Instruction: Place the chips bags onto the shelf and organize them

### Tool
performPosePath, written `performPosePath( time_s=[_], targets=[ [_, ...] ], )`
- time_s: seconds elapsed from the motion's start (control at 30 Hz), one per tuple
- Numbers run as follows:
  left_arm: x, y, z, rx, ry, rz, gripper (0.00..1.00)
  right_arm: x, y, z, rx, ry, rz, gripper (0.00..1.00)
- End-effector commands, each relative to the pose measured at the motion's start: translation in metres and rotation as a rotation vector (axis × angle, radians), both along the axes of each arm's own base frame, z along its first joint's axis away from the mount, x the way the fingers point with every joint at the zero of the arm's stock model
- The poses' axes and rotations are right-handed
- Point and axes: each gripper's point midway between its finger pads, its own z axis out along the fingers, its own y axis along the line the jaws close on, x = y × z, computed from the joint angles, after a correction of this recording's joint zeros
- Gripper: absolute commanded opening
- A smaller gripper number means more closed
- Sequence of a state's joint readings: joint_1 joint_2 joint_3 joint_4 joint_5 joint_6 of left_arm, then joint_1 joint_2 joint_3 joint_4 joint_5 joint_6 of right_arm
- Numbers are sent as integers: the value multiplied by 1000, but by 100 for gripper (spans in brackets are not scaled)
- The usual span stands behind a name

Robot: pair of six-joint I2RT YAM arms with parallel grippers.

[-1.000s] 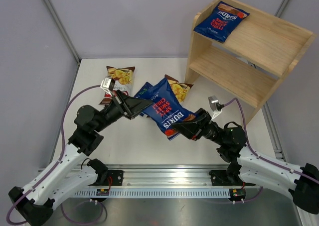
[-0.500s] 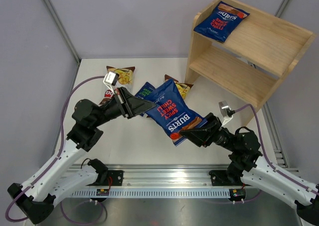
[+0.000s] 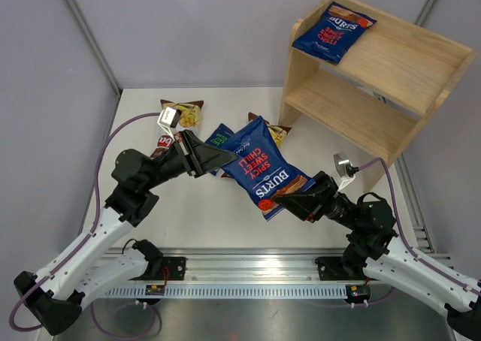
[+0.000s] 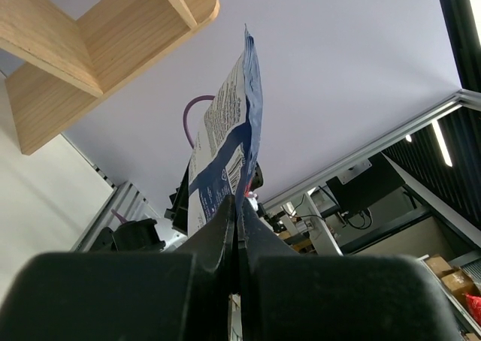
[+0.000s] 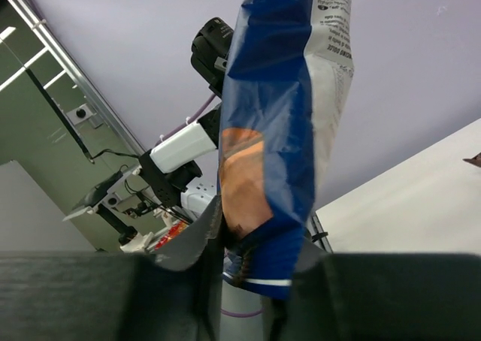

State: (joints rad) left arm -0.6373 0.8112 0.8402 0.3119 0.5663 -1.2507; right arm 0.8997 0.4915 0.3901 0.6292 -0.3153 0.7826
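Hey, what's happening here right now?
Both arms hold one blue Burts bag in the air between them: the left fingers pinch one edge, the right fingers grip the opposite end. Another Burts bag lies on the shelf's top tier. Three more bags lie on the table.

A glossy dark blue chips bag (image 5: 278, 93) with an orange patch and a white printed panel rises toward twelve o'clock, its lower end pinched at six o'clock by the black right gripper (image 5: 252, 258).
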Motion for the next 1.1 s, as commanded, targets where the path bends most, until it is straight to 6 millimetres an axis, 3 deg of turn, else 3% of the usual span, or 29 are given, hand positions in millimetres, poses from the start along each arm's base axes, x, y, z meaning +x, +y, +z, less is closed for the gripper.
performPosePath(
  time_s=[0.0, 0.13, 0.17, 0.27, 0.3, 0.37, 0.4, 0.43, 0.5, 0.53, 0.6, 0.63, 0.67, 0.7, 0.73, 0.8, 0.83, 0.9, 0.93, 1.0, 1.03, 1.07],
  targets=[
    [-8, -3, 9, -33, -58, -46, 0, 1, -5, 25, 56, -9, -19, 22],
    [-4, -1, 13, -16, -85, -6, 0, 2, -2, 23, 41, 5, -14, 2],
    [-1, 1, 14, 2, -78, 15, 6, 2, -2, 23, 42, 6, -12, 2],
    [18, 10, 13, 44, -66, 119, 35, 3, -5, 21, 40, 19, -26, 2],
    [28, 19, 22, 49, -86, 190, 44, 6, -5, 17, 26, 33, -43, 2],
    [42, 29, 13, 119, -40, 267, 68, 9, -9, 19, 25, 47, -69, 0],
    [54, 45, 23, 135, -53, 368, 84, 15, -9, 13, 3, 75, -99, 0],
    [61, 53, 9, 196, -1, 414, 99, 17, -14, 17, 11, 84, -122, 0],
    [79, 82, 3, 280, 14, 598, 99, 27, -17, 11, -17, 133, -177, 0],
    [79, 94, -5, 334, 39, 652, 99, 30, -22, 20, -8, 142, -201, 0],
    [86, 121, -16, 419, 35, 797, 99, 41, -27, 19, -40, 181, -271, 0],
    [87, 128, -34, 482, 55, 826, 99, 45, -34, 36, -20, 195, -308, 0],
    [89, 133, -43, 521, 51, 844, 99, 52, -38, 40, -24, 221, -348, 0],
    [87, 134, -54, 575, 24, 837, 99, 69, -40, 30, -65, 291, -429, 0],
    [87, 135, -76, 643, 46, 816, 99, 73, -49, 51, -33, 310, -470, 0],
    [85, 132, -102, 743, 18, 760, 99, 97, -53, 44, -84, 392, -588, 0],
    [79, 130, -117, 788, 28, 713, 99, 97, -60, 73, -39, 384, -607, 0],
    [73, 128, -142, 867, 0, 648, 99, 113, -57, 83, -48, 416, -666, 0],
    [68, 130, -149, 887, -6, 632, 99, 113, -65, 113, 6, 415, -685, 0],
    [63, 134, -166, 933, -18, 620, 99, 132, -67, 121, 17, 461, -774, 0],
    [60, 136, -170, 941, -25, 615, 99, 133, -76, 141, 71, 464, -797, 0],
    [56, 138, -169, 933, -45, 620, 99, 137, -82, 146, 99, 477, -829, 0]
  ],
)
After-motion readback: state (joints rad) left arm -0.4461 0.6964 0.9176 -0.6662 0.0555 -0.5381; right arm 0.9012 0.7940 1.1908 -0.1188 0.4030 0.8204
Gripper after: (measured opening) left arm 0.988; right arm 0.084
